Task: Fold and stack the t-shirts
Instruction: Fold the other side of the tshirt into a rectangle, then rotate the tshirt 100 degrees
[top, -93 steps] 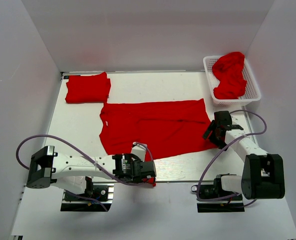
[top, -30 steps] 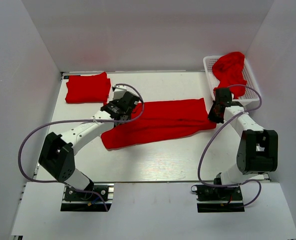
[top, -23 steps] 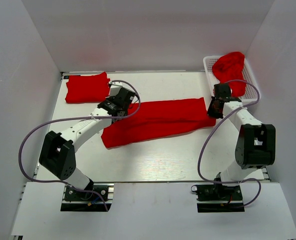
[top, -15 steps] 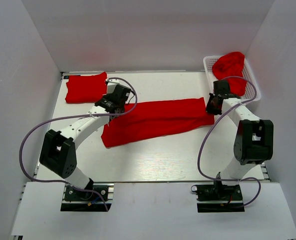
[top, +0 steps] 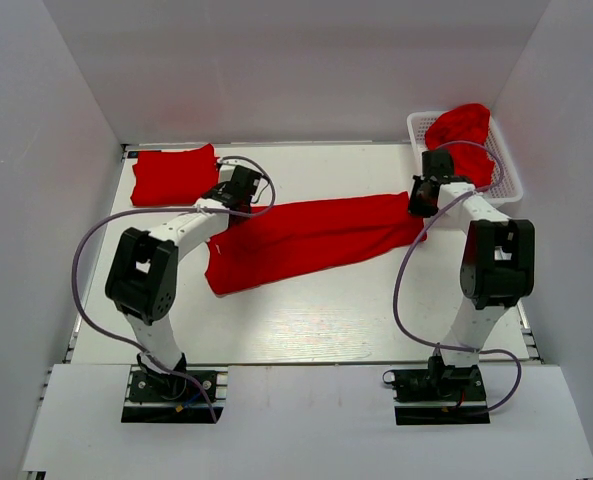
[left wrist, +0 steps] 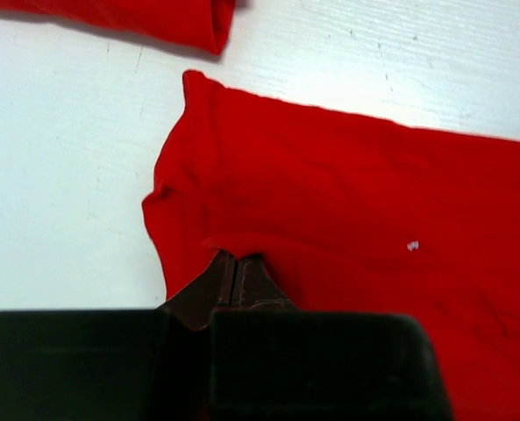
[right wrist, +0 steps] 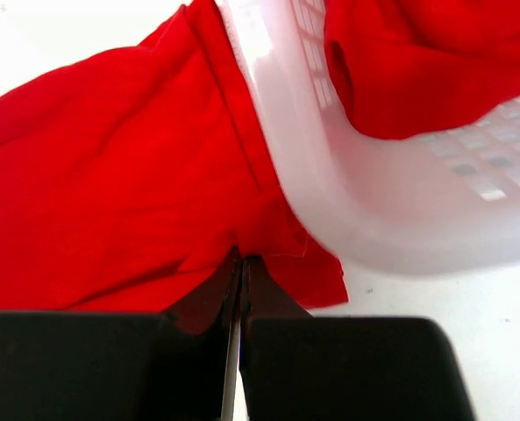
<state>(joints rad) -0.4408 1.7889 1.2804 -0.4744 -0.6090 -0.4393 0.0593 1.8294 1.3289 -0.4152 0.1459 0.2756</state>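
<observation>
Moved rearward: left hand point(left wrist: 236, 263), right hand point(right wrist: 242, 261), each pinching soft red t-shirt point(top: 316, 235) folded into long band.

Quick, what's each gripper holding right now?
Left gripper: closed, pinching the spread t-shirt at its left end.
Right gripper: closed, pinching the same t-shirt at its right end.

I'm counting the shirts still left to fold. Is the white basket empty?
No, a crumpled red t-shirt is still lying bunched up inside the white basket at the far right corner of the table.
</observation>
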